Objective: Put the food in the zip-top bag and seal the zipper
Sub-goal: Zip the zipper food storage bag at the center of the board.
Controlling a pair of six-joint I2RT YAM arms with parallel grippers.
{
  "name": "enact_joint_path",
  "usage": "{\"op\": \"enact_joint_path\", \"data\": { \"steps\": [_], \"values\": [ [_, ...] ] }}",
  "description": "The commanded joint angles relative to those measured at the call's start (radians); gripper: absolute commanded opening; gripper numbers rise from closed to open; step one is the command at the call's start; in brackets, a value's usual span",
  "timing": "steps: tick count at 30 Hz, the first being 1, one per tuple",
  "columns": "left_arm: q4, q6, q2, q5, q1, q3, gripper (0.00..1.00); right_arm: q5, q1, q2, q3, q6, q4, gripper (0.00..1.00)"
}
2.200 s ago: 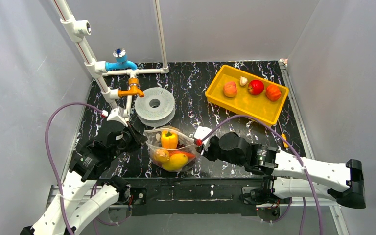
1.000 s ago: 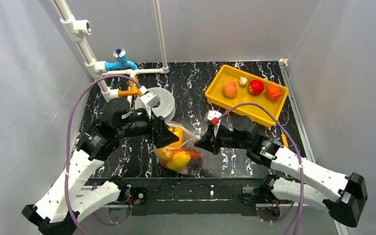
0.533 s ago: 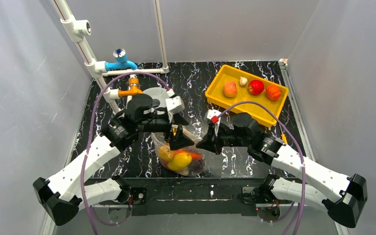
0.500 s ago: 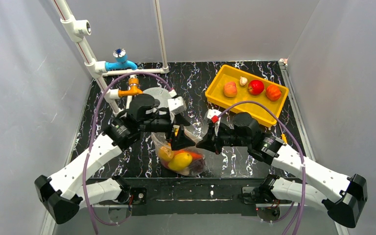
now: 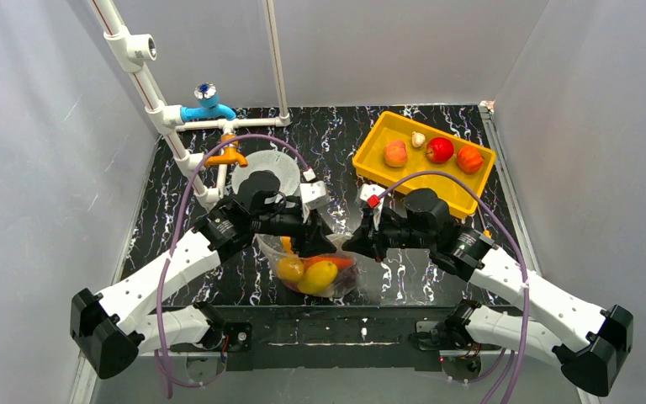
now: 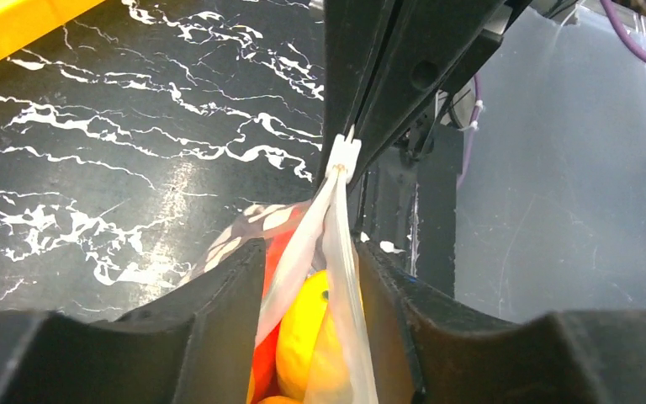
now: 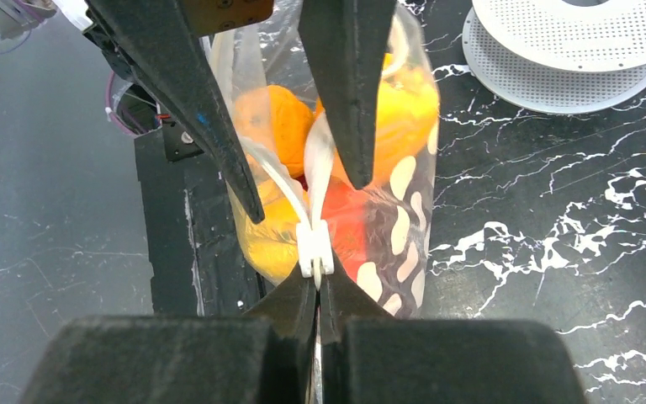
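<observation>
Two white robot arms, the left arm (image 5: 168,269) and the right arm (image 5: 521,286), reach over a black, white-veined worktop (image 5: 328,139) to a zip-top bag (image 7: 395,227) near its front edge. A yellow tray (image 5: 429,172) at the far right holds a peach (image 5: 395,153), a red apple (image 5: 440,150), an orange-red fruit (image 5: 470,158) and a small pale piece (image 5: 419,139). A grey spool (image 7: 547,84) lies flat behind the left arm. The clear, white-dotted bag stands between the arms with a yellow pepper (image 5: 320,276), an orange piece and something red inside. The left fingers (image 6: 219,320) are parted, straddling the bag just below its mouth, one on each side of the film. The right fingers (image 7: 290,316) are clenched on the white end of the zipper (image 7: 315,248), from which the mouth's two strips spread apart.
</observation>
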Motion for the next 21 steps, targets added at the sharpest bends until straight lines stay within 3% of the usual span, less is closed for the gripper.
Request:
{"op": "enact_joint_path", "data": {
  "steps": [1,7,10,12,19,21],
  "values": [
    [-0.033,0.017,-0.057,-0.060,-0.004,-0.012,0.38,-0.012,-0.018,-0.040,0.074,-0.055,0.017,0.01],
    [-0.065,-0.038,-0.054,-0.110,-0.004,-0.004,0.13,-0.032,-0.026,-0.032,0.075,-0.024,0.050,0.02],
    [-0.053,-0.097,-0.059,-0.108,-0.005,-0.012,0.08,-0.036,-0.026,-0.021,0.059,0.025,0.095,0.16],
    [-0.022,-0.134,-0.074,-0.109,-0.004,-0.036,0.02,-0.039,-0.026,-0.018,0.042,0.059,0.131,0.19],
    [0.058,-0.231,-0.181,-0.136,-0.005,-0.137,0.00,-0.077,-0.030,-0.025,-0.048,0.175,0.290,0.28],
    [0.067,-0.249,-0.216,-0.150,-0.004,-0.157,0.00,-0.096,-0.038,-0.027,-0.064,0.201,0.319,0.21]
  ]
}}
